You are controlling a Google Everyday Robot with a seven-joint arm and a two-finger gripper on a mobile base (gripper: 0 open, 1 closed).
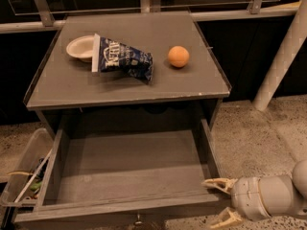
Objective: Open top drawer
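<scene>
Speckled floor (pixel 259 128) showing R of table (pixel 182 85); white post (pixel 283 56) leaning at R; metal rail (pixel 24 27) running behind. Gripper (pixel 211 203) hovering bottom R over floor, fingers apart.
</scene>
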